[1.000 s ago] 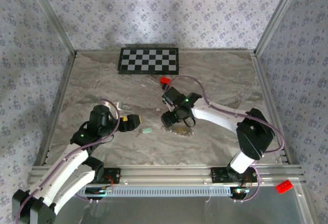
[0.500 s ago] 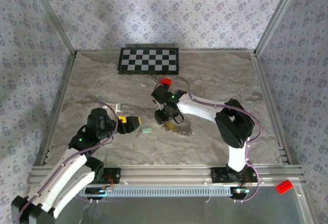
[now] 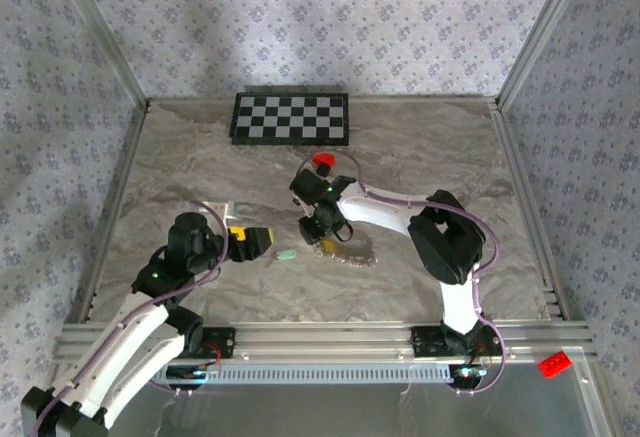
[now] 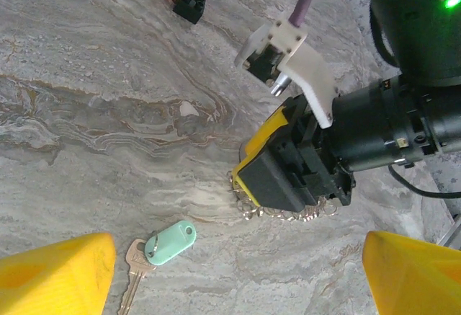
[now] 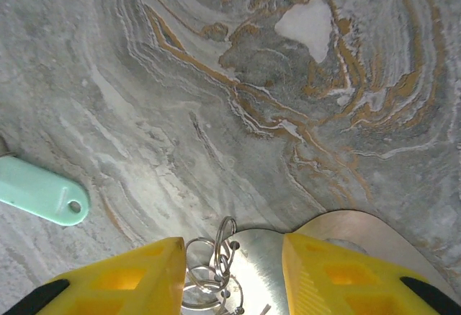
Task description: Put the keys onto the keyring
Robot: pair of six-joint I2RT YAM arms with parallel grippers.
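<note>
The key, with its pale mint-green head [image 4: 170,241] and thin silver blade [image 4: 130,277], lies flat on the marble table between the two arms; it also shows from above [image 3: 286,254]. The keyring [image 3: 350,253] is a bumpy silvery chain of small rings [image 4: 288,212] lying just to its right. My right gripper [image 3: 322,227] points down over the keyring's left end. Its yellow fingers [image 5: 115,280] stand partly apart, with the wire rings [image 5: 216,261] between them and a gap left. My left gripper [image 4: 238,286] hovers open near the key, holding nothing.
A red block [image 3: 322,159] lies behind the right gripper, and a checkerboard [image 3: 291,118] sits at the table's back. A shiny round metal disc [image 5: 266,268] and a tan one [image 5: 374,232] lie by the rings. Another red block [image 3: 553,363] rests outside the frame rail, front right.
My right arm has swung left along the keyring to its left end, and its fingers have narrowed around the rings. The left gripper has barely moved.
</note>
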